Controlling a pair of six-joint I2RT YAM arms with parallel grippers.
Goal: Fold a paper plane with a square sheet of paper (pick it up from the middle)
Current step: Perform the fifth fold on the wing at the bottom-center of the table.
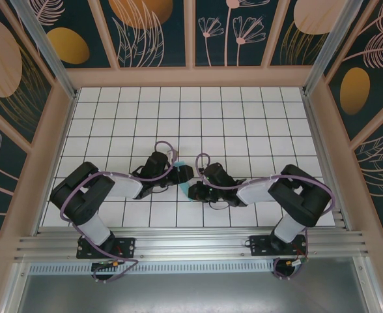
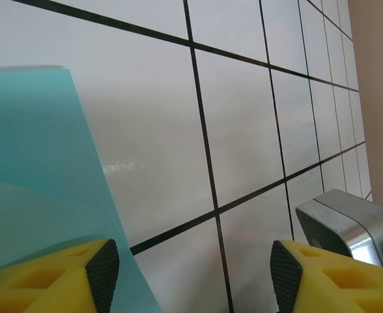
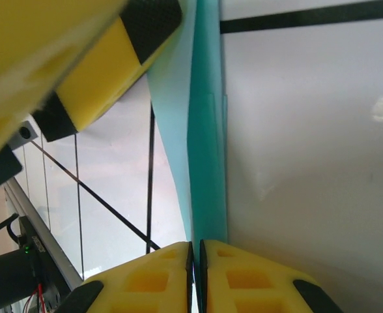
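Surface: white table (image 1: 243, 117) ruled in black squares and boxed in by flower-painted panels (image 1: 146, 26); both arms lean in and meet near its middle.
Left arm (image 1: 94, 192): reaches rightward from its base, with the wrist turned toward the centre.
Left gripper (image 2: 195, 267): jaws stand well apart with bare table between them, and nothing is clamped. The paper lies just beside one finger (image 2: 55, 280); I cannot tell whether they touch. It looks placed to take over the sheet or press a crease.
Turquoise paper (image 3: 208, 163): not a flat square but a narrow layered strip, standing on edge between the two grippers. I cannot tell whether its lower edge rests on the table.
Right gripper (image 3: 195, 261): fingers are drawn almost together and the folded edge runs straight into the slit between them, so it pinches the paper. Gripping at the crease likely keeps the layers from springing apart.
Right arm (image 1: 296, 195): mirrors the left, reaching leftward.
Stage: mid-fold by my reading; no pointed dart shape shows yet.
Risk: the thin sheet could slip or unfold if the pinch eases too soon.
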